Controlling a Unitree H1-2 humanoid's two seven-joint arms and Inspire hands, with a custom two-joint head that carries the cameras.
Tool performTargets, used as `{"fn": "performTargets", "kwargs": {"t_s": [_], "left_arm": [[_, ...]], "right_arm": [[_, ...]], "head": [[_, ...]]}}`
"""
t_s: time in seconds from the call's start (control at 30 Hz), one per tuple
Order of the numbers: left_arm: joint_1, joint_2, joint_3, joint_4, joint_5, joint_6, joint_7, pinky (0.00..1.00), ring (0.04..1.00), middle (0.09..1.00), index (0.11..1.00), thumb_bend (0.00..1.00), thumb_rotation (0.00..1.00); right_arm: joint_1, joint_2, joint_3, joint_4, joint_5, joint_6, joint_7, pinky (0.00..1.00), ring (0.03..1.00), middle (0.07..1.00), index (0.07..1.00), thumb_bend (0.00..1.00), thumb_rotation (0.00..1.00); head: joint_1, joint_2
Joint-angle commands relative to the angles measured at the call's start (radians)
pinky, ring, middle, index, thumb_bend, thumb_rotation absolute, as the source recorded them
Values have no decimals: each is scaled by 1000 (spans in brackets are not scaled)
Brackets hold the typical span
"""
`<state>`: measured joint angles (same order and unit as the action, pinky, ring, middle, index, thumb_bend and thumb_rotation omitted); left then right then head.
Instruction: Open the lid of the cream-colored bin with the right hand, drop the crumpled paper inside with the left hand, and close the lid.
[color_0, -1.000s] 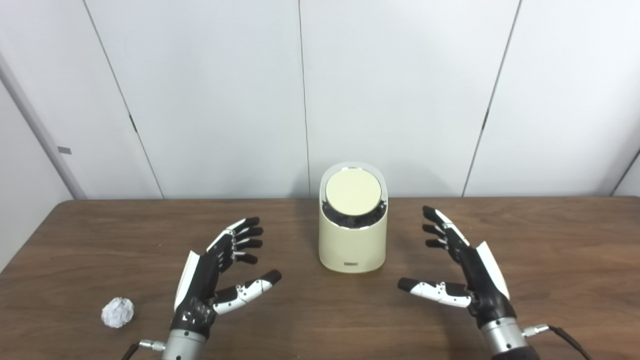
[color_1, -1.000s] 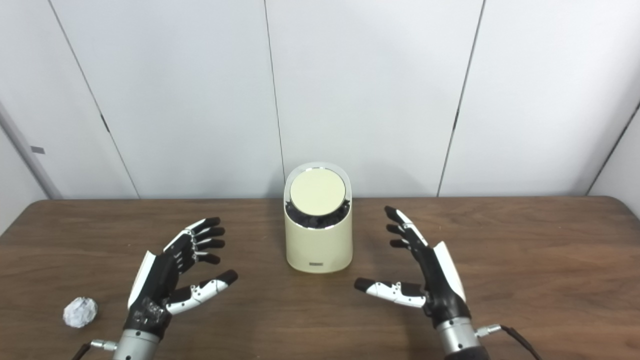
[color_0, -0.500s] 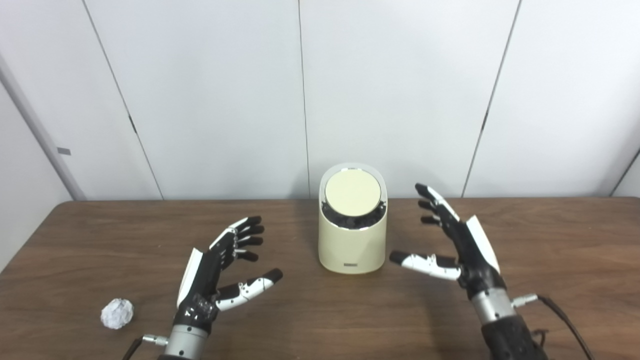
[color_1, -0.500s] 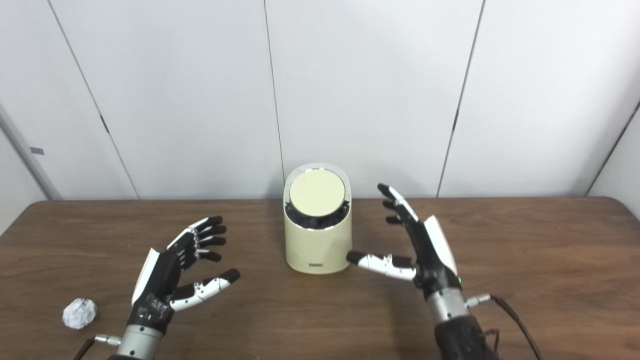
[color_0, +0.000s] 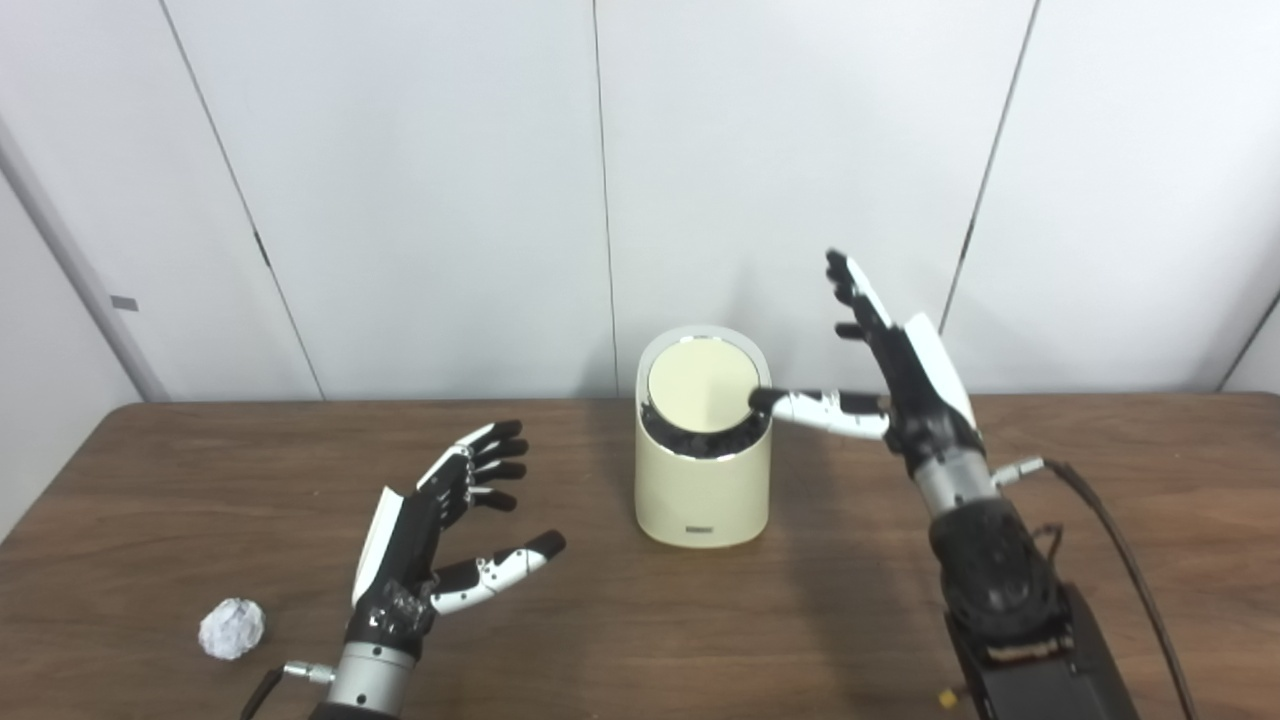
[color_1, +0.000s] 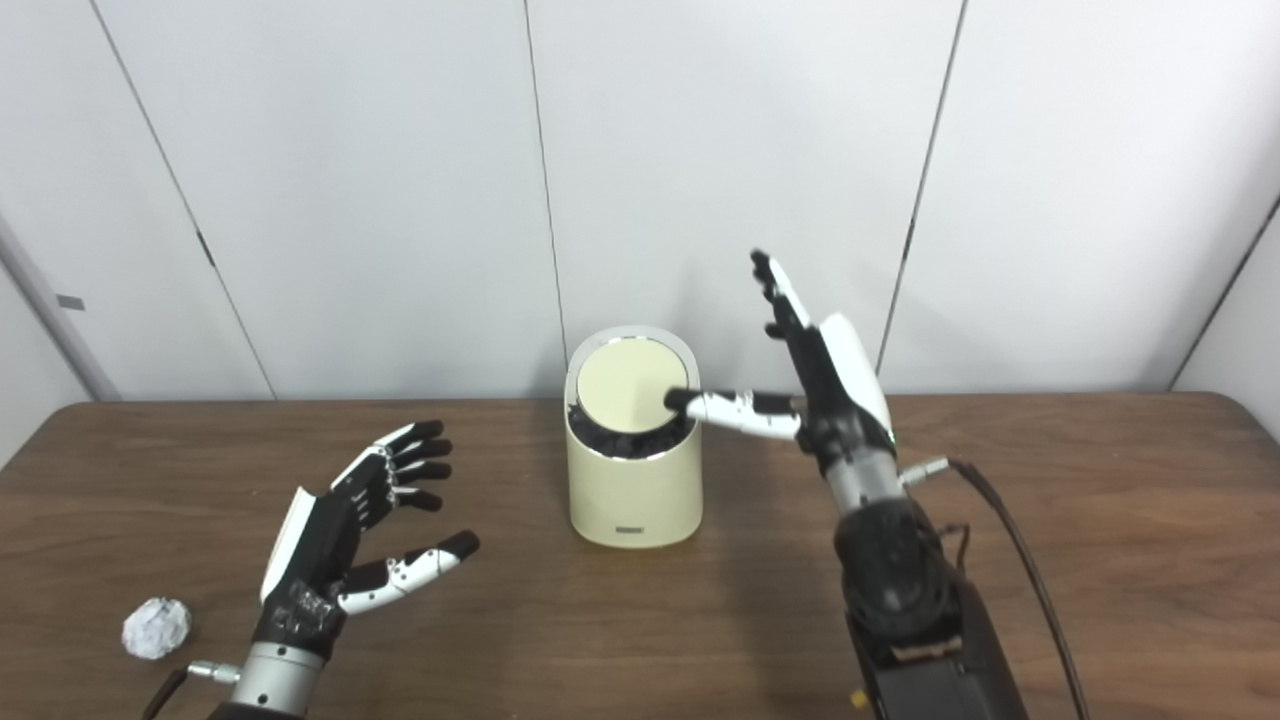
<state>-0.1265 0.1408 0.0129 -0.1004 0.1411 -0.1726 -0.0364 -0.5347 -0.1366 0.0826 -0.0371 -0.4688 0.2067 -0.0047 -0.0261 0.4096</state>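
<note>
A cream-colored bin (color_0: 702, 480) stands at the middle back of the wooden table, its round lid (color_0: 701, 378) shut and tilted toward me. My right hand (color_0: 893, 365) is open and raised beside the bin's right side, fingers pointing up, thumb tip at the lid's right edge. My left hand (color_0: 432, 528) is open and empty, hovering over the table left of the bin. The crumpled paper ball (color_0: 231, 629) lies on the table at the front left, left of my left hand and apart from it.
The brown wooden table (color_0: 1150, 520) runs up to a white panelled wall (color_0: 400, 200) just behind the bin. A black cable (color_0: 1120, 560) trails from my right wrist over the table's right side.
My right hand has risen from the table and moved up and left, bringing its thumb to the lid's right edge. My left hand has barely moved. Bin and paper are unmoved.
</note>
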Motion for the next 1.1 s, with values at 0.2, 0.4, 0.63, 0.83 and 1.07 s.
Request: {"fn": "performTargets", "kwargs": {"t_s": [0.2, 0.4, 0.63, 0.83, 1.07], "left_arm": [[-37, -2, -3, -2, -10, -36, 6, 623, 739, 795, 833, 704, 115], [-43, -7, -4, 6, -3, -38, 11, 620, 738, 795, 836, 712, 124], [-47, -10, -4, 13, -3, -46, 14, 609, 737, 793, 835, 718, 124], [-49, -15, -6, 16, -8, -45, 12, 609, 745, 795, 836, 712, 123], [-55, -19, -9, 18, 0, -47, 15, 599, 742, 792, 830, 720, 130]], "right_arm": [[-126, -23, 46, 7, -94, 97, 9, 625, 853, 953, 964, 845, 477], [-178, -48, 105, 31, -193, 172, 29, 624, 825, 927, 965, 858, 540], [-206, -45, 139, 63, -240, 198, 31, 654, 839, 917, 958, 871, 509], [-205, -50, 155, 70, -238, 190, 40, 682, 855, 903, 950, 866, 436], [-201, -52, 164, 76, -233, 178, 45, 696, 855, 911, 954, 881, 373]], "head": [[3, 3], [6, 5], [9, -1], [10, 2], [12, 4]]}}
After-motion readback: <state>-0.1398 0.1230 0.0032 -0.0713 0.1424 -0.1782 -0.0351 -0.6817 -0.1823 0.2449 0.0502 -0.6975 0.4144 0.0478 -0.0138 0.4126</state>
